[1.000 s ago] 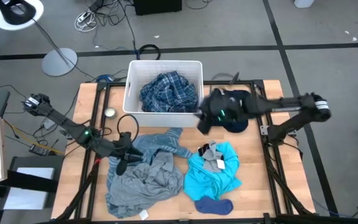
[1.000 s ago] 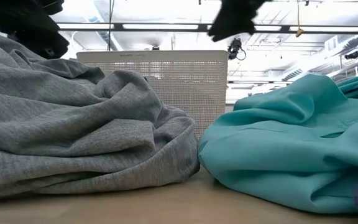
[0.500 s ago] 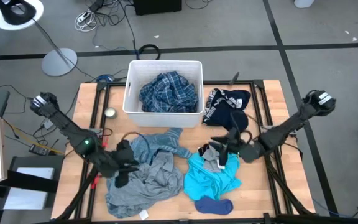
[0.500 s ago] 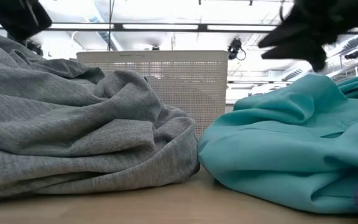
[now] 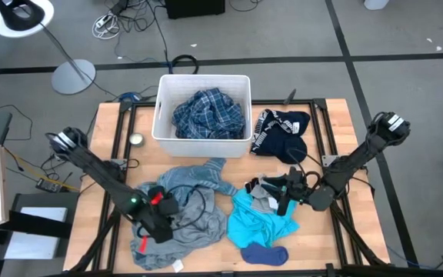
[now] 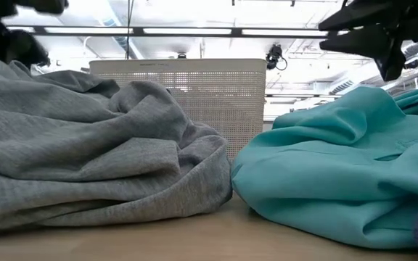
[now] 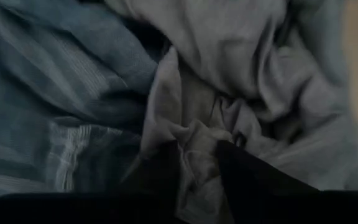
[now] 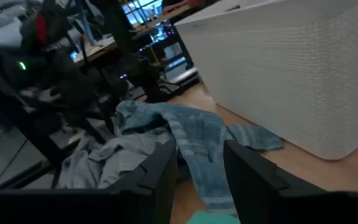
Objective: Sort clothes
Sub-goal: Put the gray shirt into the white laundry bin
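Observation:
My left gripper is down on the crumpled grey shirt at the table's near left, open over a fold of it. The grey-blue striped top lies against the shirt's far side. My right gripper hovers open and empty over the far edge of the turquoise garment; its fingers frame the striped top beyond. The blue plaid shirt lies in the white bin. The navy white-striped piece lies right of the bin. The dark blue socks lie at the near edge. My left gripper is open over a raised fold of the grey shirt, coming from above and pointing down. One layer or several, I cannot tell. The rest of the shirt lies bunched on the table.
A small grey piece with a white tag lies on the turquoise garment's far edge, beside my right gripper. A small round object sits left of the bin. Bare wood shows at the table's right side.
My left gripper has gone toward the table's near edge and down onto the grey shirt. My right gripper has gone from beside the bin toward the near edge, to above the turquoise garment's far edge.

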Controlling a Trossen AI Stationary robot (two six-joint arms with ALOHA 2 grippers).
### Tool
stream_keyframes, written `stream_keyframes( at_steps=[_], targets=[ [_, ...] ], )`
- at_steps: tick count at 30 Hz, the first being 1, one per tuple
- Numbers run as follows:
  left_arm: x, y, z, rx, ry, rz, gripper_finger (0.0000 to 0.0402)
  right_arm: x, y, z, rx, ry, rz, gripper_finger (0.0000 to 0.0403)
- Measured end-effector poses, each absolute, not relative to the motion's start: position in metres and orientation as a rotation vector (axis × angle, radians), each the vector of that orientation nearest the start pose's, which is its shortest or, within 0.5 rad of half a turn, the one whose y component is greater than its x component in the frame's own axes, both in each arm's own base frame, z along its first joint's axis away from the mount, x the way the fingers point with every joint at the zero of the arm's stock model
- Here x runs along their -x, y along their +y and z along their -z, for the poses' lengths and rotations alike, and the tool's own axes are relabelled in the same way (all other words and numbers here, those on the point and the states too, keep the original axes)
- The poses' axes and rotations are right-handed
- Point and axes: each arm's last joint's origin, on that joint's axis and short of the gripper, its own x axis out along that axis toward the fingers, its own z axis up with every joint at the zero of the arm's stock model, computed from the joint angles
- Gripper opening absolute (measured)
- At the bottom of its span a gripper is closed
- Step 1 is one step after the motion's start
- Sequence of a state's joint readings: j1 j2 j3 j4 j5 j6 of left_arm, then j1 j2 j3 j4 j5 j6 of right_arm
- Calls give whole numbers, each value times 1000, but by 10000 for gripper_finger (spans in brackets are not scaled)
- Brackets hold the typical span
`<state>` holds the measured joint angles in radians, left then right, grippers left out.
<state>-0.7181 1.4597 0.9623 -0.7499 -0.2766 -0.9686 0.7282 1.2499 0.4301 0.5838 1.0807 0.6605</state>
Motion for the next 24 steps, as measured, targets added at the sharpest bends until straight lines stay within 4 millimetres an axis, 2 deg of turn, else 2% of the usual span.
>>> stream_keyframes(
  at_steps=[4,7,9,14,18,24],
  targets=[
    [-214,-176,-196,320,1173,-186,103,-186,133,-199,-448,16,373,134],
    [-218,-180,-196,331,1148,-150,32,-186,133,-200,-450,14,373,133],
    [-219,-177,-205,313,1138,-159,12,-186,133,-200,-447,14,373,133],
    [-228,-167,-262,276,1033,-93,3,-187,132,-200,-435,4,394,133],
    [-237,-155,-324,203,828,-21,2,-187,131,-201,-415,0,411,133],
    [-251,-119,-403,2,574,-81,1,-188,129,-201,-394,-2,425,133]
  ],
)
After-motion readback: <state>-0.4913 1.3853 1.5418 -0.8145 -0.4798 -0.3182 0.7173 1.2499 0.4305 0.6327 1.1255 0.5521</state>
